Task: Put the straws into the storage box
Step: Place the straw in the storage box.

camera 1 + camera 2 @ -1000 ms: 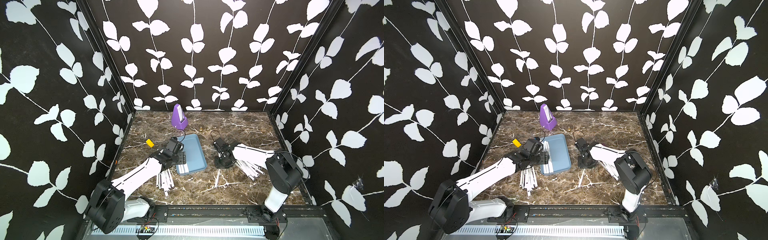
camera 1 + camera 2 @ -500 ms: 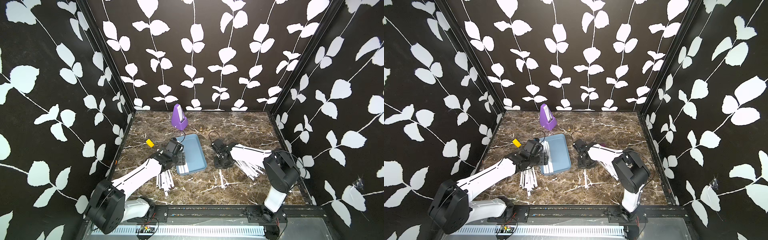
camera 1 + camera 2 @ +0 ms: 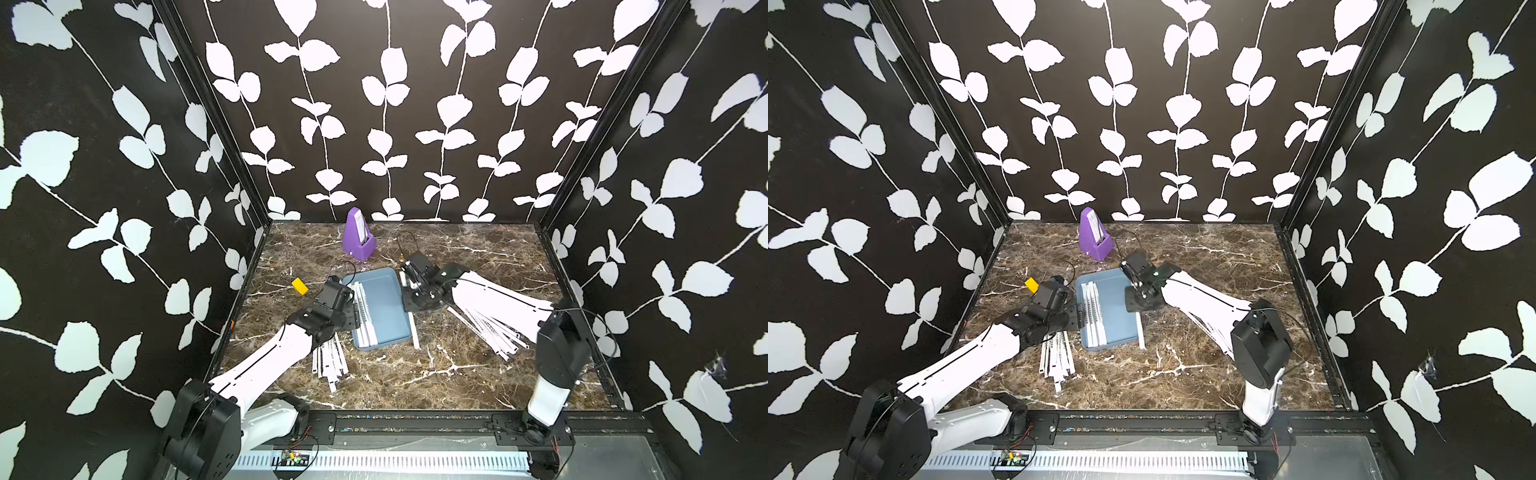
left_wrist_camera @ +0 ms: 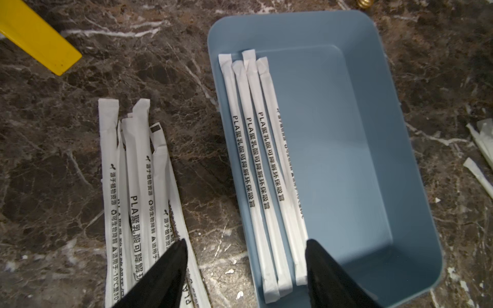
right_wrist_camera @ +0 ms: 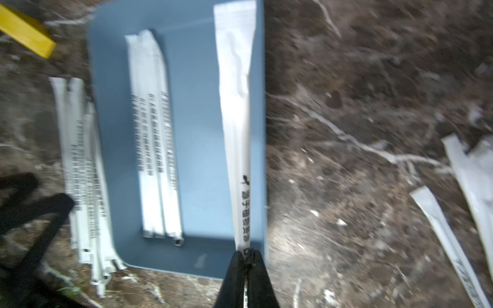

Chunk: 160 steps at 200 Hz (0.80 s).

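The light blue storage box (image 3: 388,297) (image 3: 1115,303) (image 4: 346,160) (image 5: 197,133) lies mid-table with several white wrapped straws (image 3: 365,311) (image 4: 256,160) along its left side. More straws lie in a pile (image 3: 330,365) (image 4: 138,186) left of the box. Another pile (image 3: 490,330) (image 5: 453,240) sits to the right, partly under my right arm. My left gripper (image 4: 245,241) (image 3: 354,316) hangs open over the box's left rim, holding nothing. My right gripper (image 5: 245,252) (image 3: 410,308) is shut on one straw (image 5: 237,120) (image 3: 414,330) that runs along the box's right rim.
A purple metronome (image 3: 358,237) (image 3: 1094,237) stands at the back, just beyond the box. A yellow block (image 3: 299,286) (image 4: 34,34) lies far left of the box. Patterned walls close in the marble table on three sides.
My right gripper has shifted left to the box's right rim and shut on a straw. The left arm has barely moved.
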Available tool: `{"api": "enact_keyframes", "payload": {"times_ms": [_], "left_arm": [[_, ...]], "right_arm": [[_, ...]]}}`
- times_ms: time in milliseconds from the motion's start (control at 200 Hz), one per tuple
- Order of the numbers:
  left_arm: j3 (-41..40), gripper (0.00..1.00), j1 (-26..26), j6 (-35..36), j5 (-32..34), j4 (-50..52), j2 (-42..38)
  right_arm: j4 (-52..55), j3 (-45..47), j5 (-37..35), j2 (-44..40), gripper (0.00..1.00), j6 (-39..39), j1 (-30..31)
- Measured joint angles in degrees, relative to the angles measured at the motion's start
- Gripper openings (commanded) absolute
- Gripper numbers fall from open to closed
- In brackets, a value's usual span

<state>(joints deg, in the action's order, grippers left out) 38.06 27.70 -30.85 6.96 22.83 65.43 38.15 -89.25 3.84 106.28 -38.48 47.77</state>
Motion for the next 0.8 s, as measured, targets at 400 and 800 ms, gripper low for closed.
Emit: {"api": "enact_keyframes", "payload": {"times_ms": [400, 800], "left_arm": [[-1.49, 0.67, -2.38, -0.59, -2.08, -0.37, 0.13], [-1.49, 0.65, -2.73, -0.55, -2.14, -0.28, 0.13]], "right_arm": [[-2.69, -19.17, 8.52, 23.89, 0.07, 2.84, 0.63], [-1.38, -19.23, 10.86, 25.73, 0.08, 0.7, 0.63]]}}
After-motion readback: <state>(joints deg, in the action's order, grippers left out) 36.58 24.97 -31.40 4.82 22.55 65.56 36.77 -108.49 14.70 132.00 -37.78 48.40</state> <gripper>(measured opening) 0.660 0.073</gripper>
